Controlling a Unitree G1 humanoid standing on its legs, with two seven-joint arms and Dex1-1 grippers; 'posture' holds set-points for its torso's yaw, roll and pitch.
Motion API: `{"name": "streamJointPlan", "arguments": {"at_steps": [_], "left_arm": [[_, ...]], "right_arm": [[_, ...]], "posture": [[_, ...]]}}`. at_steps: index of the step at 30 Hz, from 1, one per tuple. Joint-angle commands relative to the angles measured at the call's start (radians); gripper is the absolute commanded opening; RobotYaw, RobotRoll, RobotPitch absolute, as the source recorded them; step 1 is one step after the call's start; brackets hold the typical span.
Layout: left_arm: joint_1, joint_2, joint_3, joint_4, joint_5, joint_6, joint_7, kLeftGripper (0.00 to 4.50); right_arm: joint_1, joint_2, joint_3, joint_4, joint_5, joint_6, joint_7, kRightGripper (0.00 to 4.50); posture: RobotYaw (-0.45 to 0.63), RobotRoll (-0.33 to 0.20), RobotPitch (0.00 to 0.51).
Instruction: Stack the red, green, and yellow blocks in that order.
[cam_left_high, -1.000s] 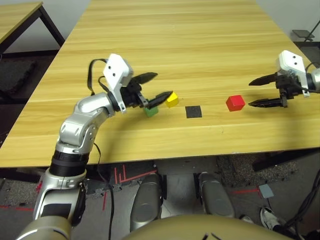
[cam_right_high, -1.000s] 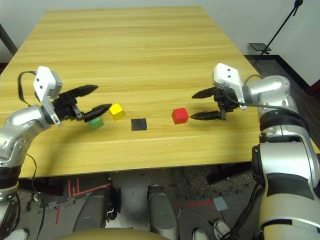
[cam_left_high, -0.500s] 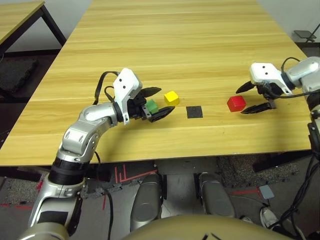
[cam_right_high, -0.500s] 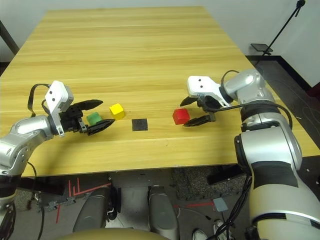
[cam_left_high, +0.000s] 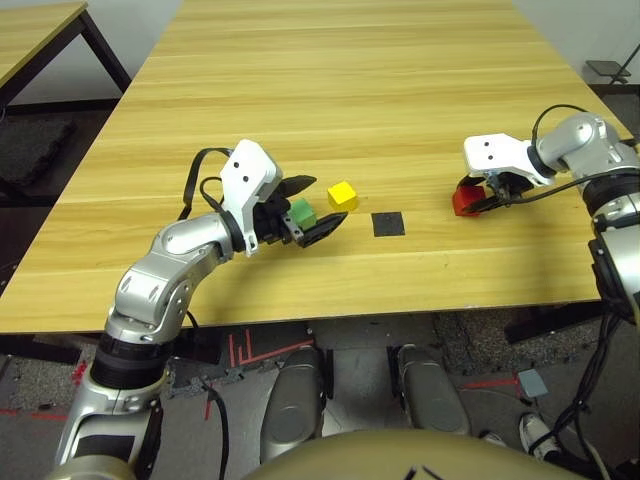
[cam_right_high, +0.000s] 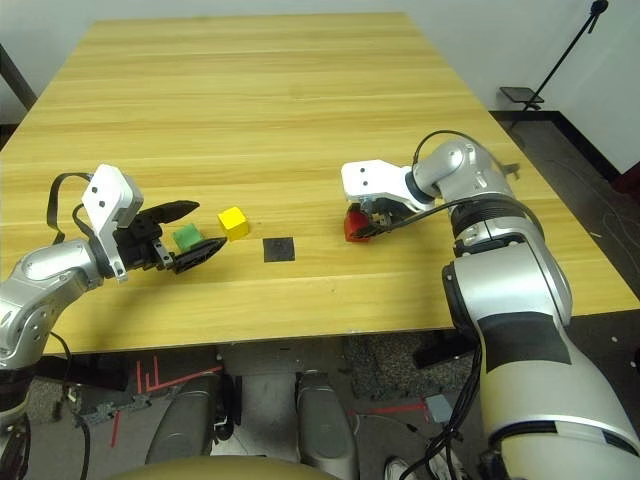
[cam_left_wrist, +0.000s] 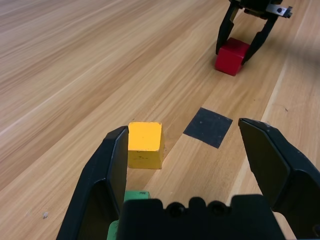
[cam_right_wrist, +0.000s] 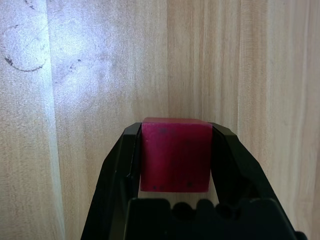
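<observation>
Between the black fingers of the right gripper (cam_right_wrist: 175, 165) now sits the small bright red cube (cam_right_wrist: 175, 154), clamped on both side faces; a second ago those fingers stood wide apart just beside it, so the first pick looks made, though the cube still rests on the pale wooden table (cam_left_high: 400, 90). To that gripper's left lies the flat black square patch (cam_left_high: 387, 223), with bare wood between, a likely spot to start the stack; the table's near edge is not far off on the robot's side, so a carry is safer kept inward. The left gripper (cam_left_high: 312, 211) hovers above the small green cube (cam_left_high: 303, 212) with its fingers spread wide, the cube below them and not clamped; the small yellow cube (cam_left_high: 343, 195) sits just beyond its far finger, too far below to be nudged when the fingers close.
</observation>
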Motion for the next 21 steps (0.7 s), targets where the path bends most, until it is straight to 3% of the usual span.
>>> {"name": "streamJointPlan", "arguments": {"at_steps": [1,7,15,21], "left_arm": [[-0.005,-0.01,-0.013,0.008,0.01,0.002,0.003,4.5],[-0.042,-0.024,-0.022,0.032,0.023,0.001,0.006,4.5],[-0.039,-0.044,-0.046,0.031,0.047,0.016,0.034,4.5],[-0.034,-0.049,-0.042,0.043,0.072,0.017,0.061,4.5]], "right_arm": [[-0.023,0.011,-0.03,-0.011,0.028,0.033,0.06,2.06],[-0.047,0.092,-0.06,-0.187,0.142,0.273,0.191,2.06],[0.193,0.065,0.039,-0.907,0.183,0.749,0.193,2.06],[0.248,0.104,0.099,-0.976,0.156,0.801,0.112,2.06]], "posture": [[0.41,-0.235,0.075],[0.41,-0.253,0.071],[0.44,-0.266,0.085],[0.47,-0.27,0.095]]}}
